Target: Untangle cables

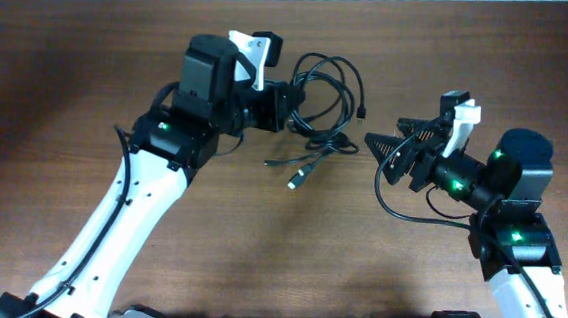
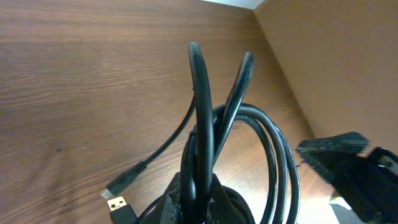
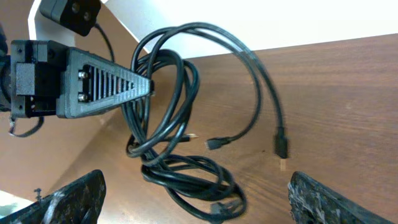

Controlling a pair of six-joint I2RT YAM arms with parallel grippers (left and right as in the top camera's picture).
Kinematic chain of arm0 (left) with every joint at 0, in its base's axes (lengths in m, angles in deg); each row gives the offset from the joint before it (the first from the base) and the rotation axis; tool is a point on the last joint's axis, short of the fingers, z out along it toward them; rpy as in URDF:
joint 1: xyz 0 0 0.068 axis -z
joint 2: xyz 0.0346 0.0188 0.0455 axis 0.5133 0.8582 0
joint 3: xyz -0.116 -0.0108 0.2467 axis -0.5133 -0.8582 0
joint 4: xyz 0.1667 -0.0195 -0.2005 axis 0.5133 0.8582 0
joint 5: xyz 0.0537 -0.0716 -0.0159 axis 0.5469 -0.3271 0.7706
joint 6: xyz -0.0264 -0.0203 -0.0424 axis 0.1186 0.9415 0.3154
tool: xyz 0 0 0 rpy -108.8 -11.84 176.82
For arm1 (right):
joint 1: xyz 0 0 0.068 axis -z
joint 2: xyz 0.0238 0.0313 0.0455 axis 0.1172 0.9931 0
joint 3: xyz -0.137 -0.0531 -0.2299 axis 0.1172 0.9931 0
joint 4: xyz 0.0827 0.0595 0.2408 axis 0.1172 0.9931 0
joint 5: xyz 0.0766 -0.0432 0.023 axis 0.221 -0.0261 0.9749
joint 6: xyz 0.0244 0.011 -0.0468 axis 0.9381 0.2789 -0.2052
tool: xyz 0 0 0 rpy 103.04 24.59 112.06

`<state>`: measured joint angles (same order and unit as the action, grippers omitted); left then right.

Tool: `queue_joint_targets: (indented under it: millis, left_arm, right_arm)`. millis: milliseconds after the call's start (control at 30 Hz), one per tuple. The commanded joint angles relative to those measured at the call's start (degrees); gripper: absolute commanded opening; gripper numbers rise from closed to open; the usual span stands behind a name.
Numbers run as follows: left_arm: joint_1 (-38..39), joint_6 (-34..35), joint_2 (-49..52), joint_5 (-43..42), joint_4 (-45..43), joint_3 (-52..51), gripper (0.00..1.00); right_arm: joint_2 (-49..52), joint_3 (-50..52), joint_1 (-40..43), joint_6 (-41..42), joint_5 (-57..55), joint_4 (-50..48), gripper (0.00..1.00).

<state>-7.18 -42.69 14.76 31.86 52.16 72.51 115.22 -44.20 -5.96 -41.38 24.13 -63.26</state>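
Cables [image 1: 327,94]: a black bundle of loops is hanging above the wooden table [image 1: 79,75], between the two grippers and closer to the left one.
Long axis: in the overhead view the bundle is running from the far loops towards the near edge, with the loose tails slanting left.
Ends: a flat USB plug [image 1: 292,183] is pointing at the near edge, and a small plug [image 1: 364,113] is hanging off the right side of the loops.
Left gripper [image 1: 289,109]: it is clenching a gathered part of the cables. In the left wrist view two loops are standing up out of its fingers.
Right gripper [image 1: 375,143]: its jaws are standing spread wide, grasping nothing. It is pointing left at the bundle, apart from it.
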Motion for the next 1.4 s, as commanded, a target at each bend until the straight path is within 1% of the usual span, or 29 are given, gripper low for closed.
queue_joint_targets:
  millis: [0, 100, 200, 400, 433, 467, 500, 533, 567, 600, 633, 667, 733, 767, 800, 833, 867, 933, 967, 1133, 1267, 1367]
  left_arm:
    - [1.77, 1.57, -0.98, -2.43, -2.16, 1.20, 0.00]
    - [3.37, 1.31, -0.98, -2.43, -2.95, 1.20, 0.00]
    - [5.66, -0.85, -0.98, -2.34, -3.98, 1.20, 0.00]
    - [8.63, -1.01, -0.98, -2.19, -6.86, 1.20, 0.00]
    - [8.66, -1.01, -0.98, -2.19, -6.80, 1.20, 0.00]
    - [8.74, -1.01, -0.98, -2.19, -6.67, 1.20, 0.00]
    - [9.01, -1.01, -0.98, -2.19, -6.64, 1.20, 0.00]
    - [9.35, -1.01, -0.98, -2.19, -6.69, 1.20, 0.00]
    - [9.73, -1.01, -0.98, -2.16, -6.78, 1.20, 0.01]
    - [10.12, -1.01, -0.98, -2.16, -6.88, 1.20, 0.07]
    - [10.34, -1.01, -0.98, -2.14, -6.91, 1.20, 0.17]
    - [10.45, -1.01, -0.98, -2.19, -6.84, 1.20, 0.30]
    - [10.45, -1.01, -0.98, -2.16, -6.67, 1.20, 0.54]
    - [10.43, -1.01, -0.98, -2.19, -6.64, 1.20, 0.70]
    - [10.43, -1.01, -0.98, -2.16, -6.64, 1.20, 0.82]
    - [10.43, -1.01, -0.98, -2.16, -6.62, 1.20, 0.88]
    - [10.38, -1.01, -0.98, -2.19, -6.62, 1.20, 0.92]
    - [10.36, -1.03, -0.98, -2.16, -6.60, 1.20, 0.96]
    - [10.25, -1.07, -0.98, -2.12, -6.54, 1.20, 1.00]
    - [8.85, -2.78, -0.98, -1.68, -3.82, 1.20, 0.99]
    - [8.48, -2.71, -0.98, 4.20, 1.03, 1.20, 0.99]
    - [8.50, -1.70, -0.98, 4.24, 2.05, 1.20, 0.99]
  right_arm:
    - [0.07, 0.09, 0.00, 1.86, 2.62, -0.44, 0.91]
    - [0.07, 0.09, 0.00, 1.88, 2.64, -0.42, 0.91]
    - [0.07, 0.09, 0.00, 2.10, 2.67, -0.42, 0.91]
    - [0.07, 0.09, 0.00, 2.10, 2.67, -0.42, 0.91]
    - [0.07, 0.09, 0.00, 2.08, 2.67, -0.42, 0.86]
    - [0.07, 0.09, 0.00, 2.05, 2.67, -0.42, 0.75]
    - [0.07, 0.09, 0.00, 2.05, 2.67, -0.42, 0.63]
    - [0.07, 0.09, 0.00, 2.05, 2.67, -0.42, 0.47]
    - [0.09, 0.09, 0.00, 2.03, 2.64, -0.42, 0.29]
    - [0.09, 0.09, 0.00, 2.03, 2.62, -0.39, 0.13]
    - [0.09, 0.09, 0.00, 2.03, 2.62, -0.42, 0.07]
    - [0.09, 0.09, 0.00, 2.01, 2.60, -0.39, 0.04]
    - [0.09, 0.09, 0.00, 1.92, 2.60, -0.42, 0.04]
    - [0.09, 0.09, 0.00, 1.55, 2.47, -0.39, 0.04]
    - [0.07, 0.09, 0.00, 1.53, 1.99, -0.42, 0.04]
    - [0.07, 0.09, 0.00, 1.36, 1.92, -0.44, 0.04]
    - [0.07, 0.09, 0.00, 1.36, 1.31, -0.46, 0.04]
    - [0.07, 0.09, 0.00, 1.38, -0.02, -0.44, 0.04]
    - [0.07, 0.09, 0.00, 1.36, -0.76, -0.46, 0.04]
    - [0.07, 0.09, 0.07, 1.36, -2.58, -0.66, 0.04]
    - [0.07, 0.09, 0.04, 1.40, -2.54, -3.72, 0.04]
    - [0.07, 0.09, 0.04, 1.40, -2.51, -6.62, 0.04]
